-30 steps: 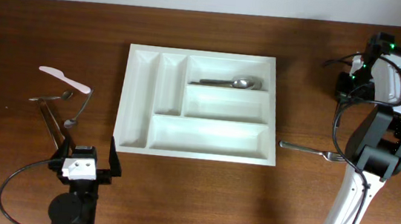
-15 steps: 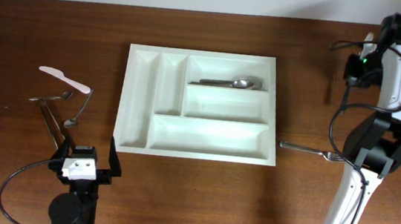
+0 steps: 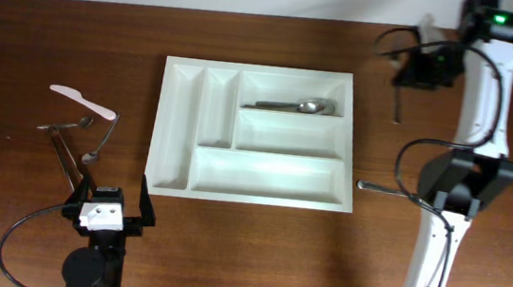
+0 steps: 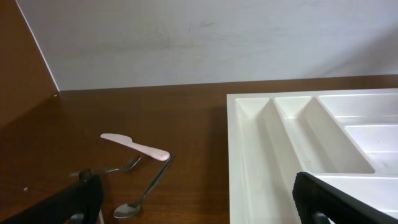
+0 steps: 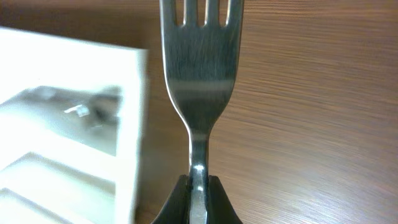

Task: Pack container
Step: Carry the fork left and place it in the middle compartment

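The right gripper (image 5: 198,194) pinches a fork (image 5: 199,71) by its handle beside the tray (image 3: 263,175), while the left gripper (image 3: 109,201) rests wide open.

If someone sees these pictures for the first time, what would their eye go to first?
First comes the large white container in the middle of the table, with two spoons lying in its top wide compartment. Next is the fork clamped in the right gripper, held off the table just right of the container. A small heap of utensils lies on the wood to the container's left.
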You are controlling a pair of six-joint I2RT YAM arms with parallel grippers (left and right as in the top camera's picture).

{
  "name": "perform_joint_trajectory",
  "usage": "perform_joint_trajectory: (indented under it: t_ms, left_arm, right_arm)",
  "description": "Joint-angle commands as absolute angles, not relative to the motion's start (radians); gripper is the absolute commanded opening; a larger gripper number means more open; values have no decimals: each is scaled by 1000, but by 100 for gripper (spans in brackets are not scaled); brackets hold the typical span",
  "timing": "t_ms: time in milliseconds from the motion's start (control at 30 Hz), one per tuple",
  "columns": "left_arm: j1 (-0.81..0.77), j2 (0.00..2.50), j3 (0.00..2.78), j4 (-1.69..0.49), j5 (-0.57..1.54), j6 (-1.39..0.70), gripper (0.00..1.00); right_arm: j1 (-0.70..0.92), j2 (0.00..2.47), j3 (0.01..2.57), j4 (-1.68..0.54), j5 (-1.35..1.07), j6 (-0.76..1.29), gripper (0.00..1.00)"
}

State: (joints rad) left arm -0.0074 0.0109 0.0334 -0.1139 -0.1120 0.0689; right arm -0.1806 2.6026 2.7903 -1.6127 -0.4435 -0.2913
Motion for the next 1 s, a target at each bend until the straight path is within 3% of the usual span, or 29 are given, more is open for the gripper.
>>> perform_joint_trajectory:
  t_ms: [0, 400, 900, 933, 967]
  left_arm:
    - [-12, 6, 27, -112, -115, 88, 99]
    - [-12, 6, 27, -112, -115, 88, 99]
    - [-12, 6, 27, -112, -115, 88, 99]
    - [-12, 6, 27, -112, -115, 88, 99]
    - [-12, 6, 27, -112, -115, 88, 99]
  right_arm:
    - [-63, 2594, 2814, -1647, -543, -367, 4]
    - [145, 2594, 2814, -1699, -538, -442, 4]
    - [224, 2595, 2679, -1699, -490, -841, 4]
    - [224, 2595, 2660, -1699, -490, -875, 13]
    - [224, 2595, 2643, -1699, -490, -935, 12]
